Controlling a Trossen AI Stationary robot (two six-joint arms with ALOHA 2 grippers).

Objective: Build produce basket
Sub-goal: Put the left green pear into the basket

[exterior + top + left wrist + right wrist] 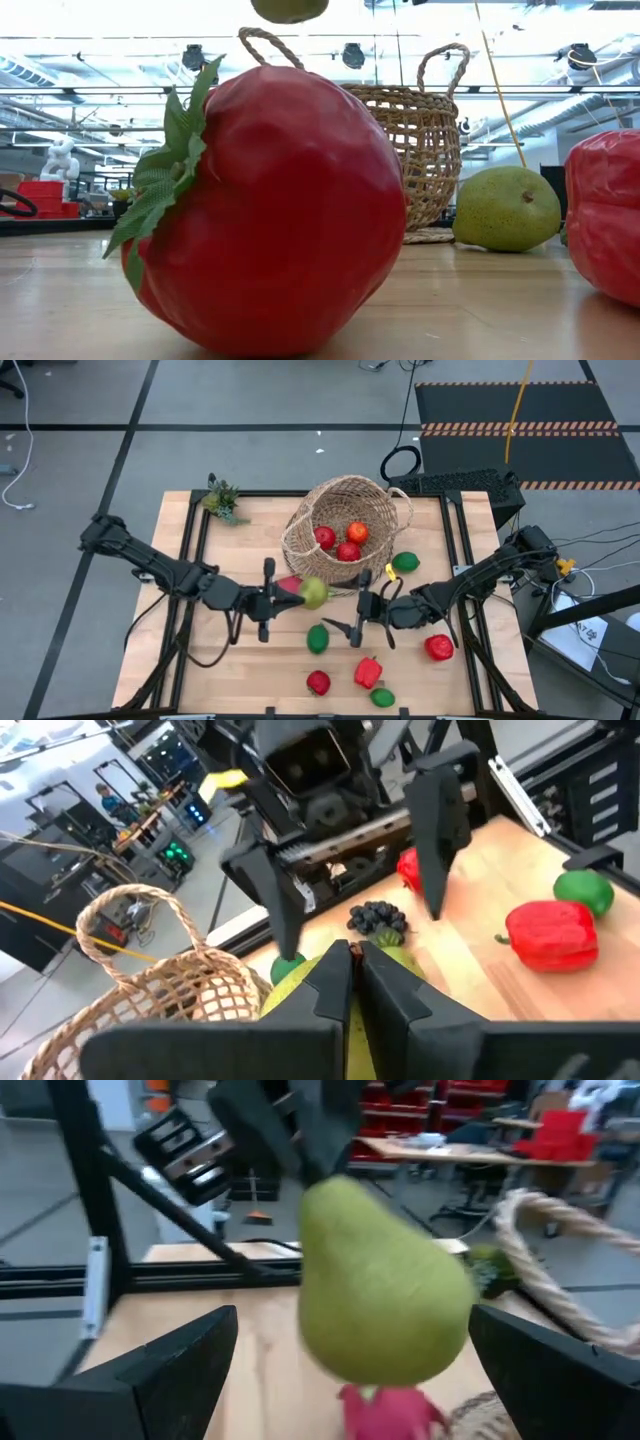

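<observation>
Tabletop (230, 660) of pale wood fills the overhead view, with two dark arms reaching in from either side. The basket (345, 515), large, round and woven of tan wicker, sits toward the far edge of the tabletop, upright so its opening faces up, and it holds three red fruits (340, 540).

The left gripper (290, 592) sits just in front of the basket, its jaws pressed together on the narrow top of a green pear (314, 593), which hangs clear of the wood. The right gripper (352, 622) faces it from close by, jaws spread wide and holding nothing; in its own wrist view the pear fills the space between its two fingers without touching either.

A pink dragonfruit (287, 584) lies beneath the held pear. More produce is scattered on the near half of the tabletop: a red pepper (367, 672), a red tomato (438, 648), a red apple (318, 682), a second green pear (317, 638), two green limes (405, 562) and dark grapes (377, 917). A small green spiky plant (222, 500) stands at the far left corner.
</observation>
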